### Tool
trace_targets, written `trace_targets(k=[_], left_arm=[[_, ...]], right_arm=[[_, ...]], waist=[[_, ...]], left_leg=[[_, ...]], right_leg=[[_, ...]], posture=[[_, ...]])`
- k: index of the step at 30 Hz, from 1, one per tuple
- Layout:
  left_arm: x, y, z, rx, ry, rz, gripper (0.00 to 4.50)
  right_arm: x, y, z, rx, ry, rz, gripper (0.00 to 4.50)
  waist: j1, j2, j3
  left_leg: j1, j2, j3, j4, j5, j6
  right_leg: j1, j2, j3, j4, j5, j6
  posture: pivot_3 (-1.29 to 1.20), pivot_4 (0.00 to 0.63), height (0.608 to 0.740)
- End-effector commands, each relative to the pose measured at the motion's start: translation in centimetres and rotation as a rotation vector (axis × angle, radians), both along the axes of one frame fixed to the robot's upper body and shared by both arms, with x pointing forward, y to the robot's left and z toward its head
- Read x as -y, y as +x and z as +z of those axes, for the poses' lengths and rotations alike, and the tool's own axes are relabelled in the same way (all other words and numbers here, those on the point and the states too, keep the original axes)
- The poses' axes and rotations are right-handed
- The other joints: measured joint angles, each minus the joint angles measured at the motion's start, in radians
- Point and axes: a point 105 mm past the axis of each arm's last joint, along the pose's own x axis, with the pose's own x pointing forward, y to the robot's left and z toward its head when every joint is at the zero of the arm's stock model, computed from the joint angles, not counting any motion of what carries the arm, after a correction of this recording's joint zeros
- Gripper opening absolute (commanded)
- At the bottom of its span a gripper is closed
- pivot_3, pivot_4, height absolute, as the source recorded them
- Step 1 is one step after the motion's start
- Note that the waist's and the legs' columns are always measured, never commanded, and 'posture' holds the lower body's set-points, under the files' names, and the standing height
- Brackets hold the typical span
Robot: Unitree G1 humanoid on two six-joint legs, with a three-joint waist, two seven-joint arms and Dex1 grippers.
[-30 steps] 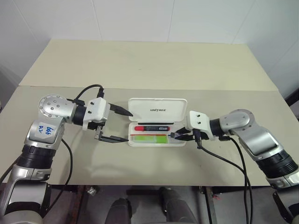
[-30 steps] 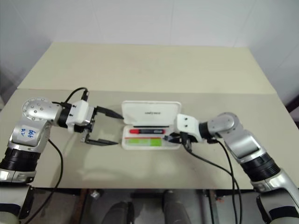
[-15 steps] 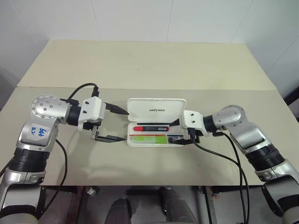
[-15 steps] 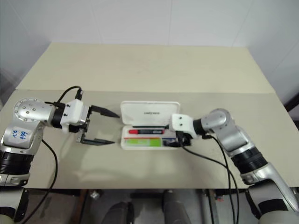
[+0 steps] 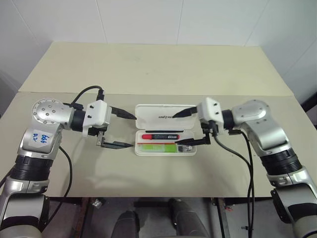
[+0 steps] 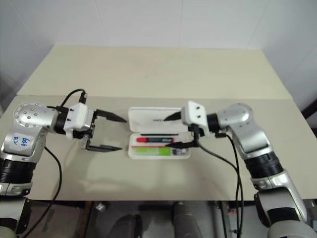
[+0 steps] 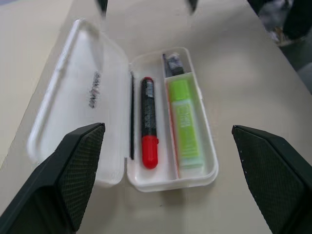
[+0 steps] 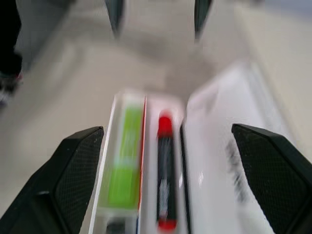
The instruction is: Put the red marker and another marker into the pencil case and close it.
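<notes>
Beige table [image 5: 148, 69] against white walls holds the lid-up pencil case [image 5: 166, 130]; left end effector [image 5: 130, 131] and right end effector [image 5: 177, 129] both released.

The right gripper [image 5: 182, 128], a second ago nearly shut and low at the right end of the open pencil case [image 5: 166, 130], beside the green highlighter [image 5: 157, 147], now stands lifted clear of it with its two black fingers spread wide, one over the raised lid, the other over the tray's right end; the right arm is swung up and inward. The left gripper [image 5: 132, 131] sits slightly further back from the case's left edge than a second ago, the left arm drawn outward
</notes>
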Motion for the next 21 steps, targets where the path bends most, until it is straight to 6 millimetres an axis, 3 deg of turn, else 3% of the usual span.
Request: trace_targets(k=[1,4,10,13,17,21], left_arm=[[-1.1,0.1,1.6,0.027,-0.069,0.032,4.50],[-2.1,0.2,1.6,0.015,-0.081,0.062,4.50],[-3.3,0.8,2.2,0.030,-0.139,0.120,2.52],[-3.4,1.0,2.0,0.022,-0.153,0.128,1.49],[-3.2,1.1,1.7,0.010,-0.156,0.122,0.10],[-3.2,1.4,1.9,-0.003,-0.156,0.113,0.02]], right_arm=[[2.0,-0.3,1.9,0.048,0.041,-0.042,4.46],[3.1,-0.3,2.9,0.056,0.096,-0.097,4.46],[4.4,-1.2,3.8,-0.036,0.172,-0.121,4.50],[4.5,-1.5,4.9,-0.106,0.265,-0.110,4.50],[4.5,-1.9,4.9,-0.190,0.278,-0.091,4.50],[4.2,-2.6,4.4,-0.221,0.270,-0.062,4.50]], waist=[[0.001,0.000,0.000],[0.001,0.000,0.000],[0.000,0.000,0.000],[0.000,0.000,0.000],[0.001,0.000,0.000],[0.001,0.000,0.000]], left_leg=[[0.000,0.000,0.000,0.000,0.000,0.000],[0.000,0.000,0.000,0.000,0.000,0.000],[0.000,0.000,0.000,0.000,0.000,0.000],[0.000,0.000,0.000,0.000,0.000,0.000],[0.000,0.000,0.000,0.000,0.000,0.000],[0.000,0.000,0.000,0.000,0.000,0.000]], right_leg=[[0.000,-0.001,0.000,0.000,0.000,0.000],[0.000,-0.001,0.000,0.000,0.000,0.000],[0.000,0.000,0.000,0.001,0.000,0.000],[0.000,-0.001,0.000,0.001,0.000,0.000],[0.000,-0.001,0.000,0.001,0.000,0.000],[0.000,-0.001,0.000,0.000,0.000,0.000]], posture=[[0.00,0.150,0.740],[0.00,0.150,0.740],[0.00,0.150,0.740],[0.00,0.150,0.740],[0.00,0.150,0.740],[0.00,0.150,0.740]])
